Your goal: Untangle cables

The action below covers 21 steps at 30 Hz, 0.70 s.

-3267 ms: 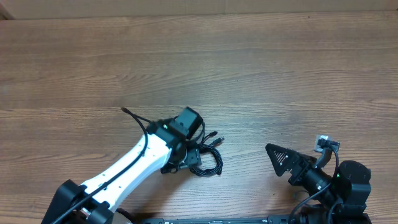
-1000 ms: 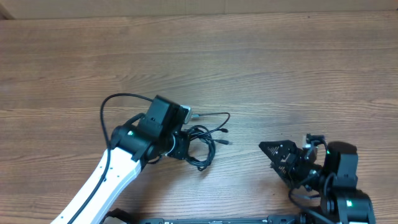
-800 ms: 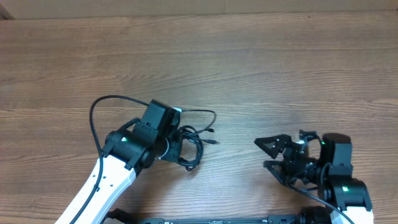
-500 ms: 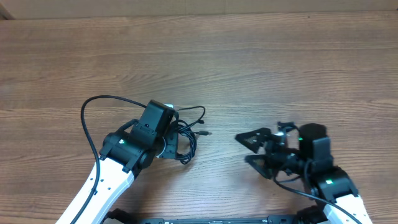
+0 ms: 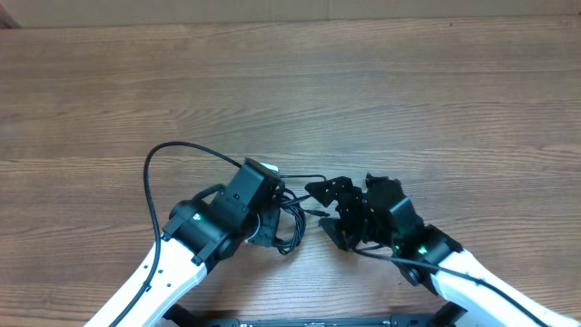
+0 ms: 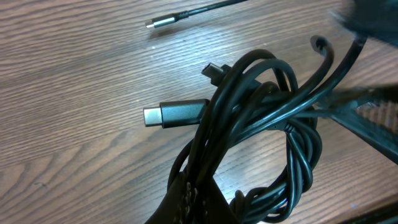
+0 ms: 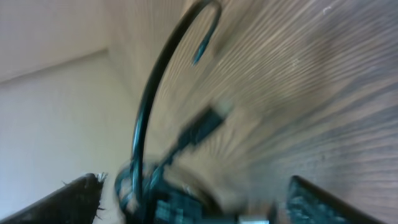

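Note:
The cables (image 5: pixel 292 221) are a bunch of thin black loops near the table's front middle. My left gripper (image 5: pixel 270 221) is shut on the bunch's left side. In the left wrist view the cables (image 6: pixel 261 124) coil up out of my left gripper (image 6: pixel 199 186), with a grey plug tip (image 6: pixel 171 114) sticking out to the left. My right gripper (image 5: pixel 325 211) stands open just right of the bunch, one finger on either side of its right edge. The right wrist view is blurred: the cables (image 7: pixel 152 99) arc up between the spread fingers of my right gripper (image 7: pixel 196 205).
A thicker black wire (image 5: pixel 150 168) belonging to the left arm loops out over the wooden table (image 5: pixel 363 91) to the left. A loose thin cable end (image 6: pixel 186 14) sticks out in the air beyond the bunch. The right finger (image 6: pixel 367 118) shows at the left wrist view's right edge.
My right arm has swept left from the table's right front up to the bunch, its jaws a little narrower. The left gripper has lifted with the cables.

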Each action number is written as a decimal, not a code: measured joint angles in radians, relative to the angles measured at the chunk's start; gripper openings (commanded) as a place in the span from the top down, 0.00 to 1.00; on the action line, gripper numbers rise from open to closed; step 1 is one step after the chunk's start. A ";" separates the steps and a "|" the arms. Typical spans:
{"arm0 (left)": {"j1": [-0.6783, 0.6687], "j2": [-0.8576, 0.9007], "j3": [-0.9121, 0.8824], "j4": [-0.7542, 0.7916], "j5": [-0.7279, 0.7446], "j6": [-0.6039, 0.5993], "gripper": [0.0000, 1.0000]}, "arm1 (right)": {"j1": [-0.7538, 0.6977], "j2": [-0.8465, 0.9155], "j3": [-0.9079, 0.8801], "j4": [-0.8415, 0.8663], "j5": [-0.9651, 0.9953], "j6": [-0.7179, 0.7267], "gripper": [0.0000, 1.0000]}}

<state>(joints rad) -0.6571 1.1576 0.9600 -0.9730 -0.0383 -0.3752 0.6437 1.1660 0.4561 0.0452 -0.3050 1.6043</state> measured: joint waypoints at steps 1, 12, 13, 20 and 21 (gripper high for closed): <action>-0.006 0.000 0.000 0.000 0.000 0.000 0.96 | 0.000 0.021 0.000 0.021 0.007 0.017 0.35; -0.031 0.000 0.001 -0.008 -0.049 -0.064 0.96 | 0.000 0.091 0.002 0.150 -0.009 0.051 0.96; -0.031 0.000 0.001 -0.009 -0.066 -0.087 0.96 | 0.000 0.091 0.002 0.150 -0.016 0.039 0.96; -0.037 0.000 0.001 -0.027 -0.153 -0.303 0.96 | -0.001 0.091 0.002 0.175 -0.083 -0.119 0.96; -0.037 0.000 0.001 -0.027 -0.162 -0.335 0.96 | -0.001 0.091 0.002 0.189 -0.092 -0.149 0.96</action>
<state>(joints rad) -0.6945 1.1572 0.9611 -0.9997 -0.2005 -0.7097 0.6430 1.2568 0.4580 0.2344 -0.3973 1.4555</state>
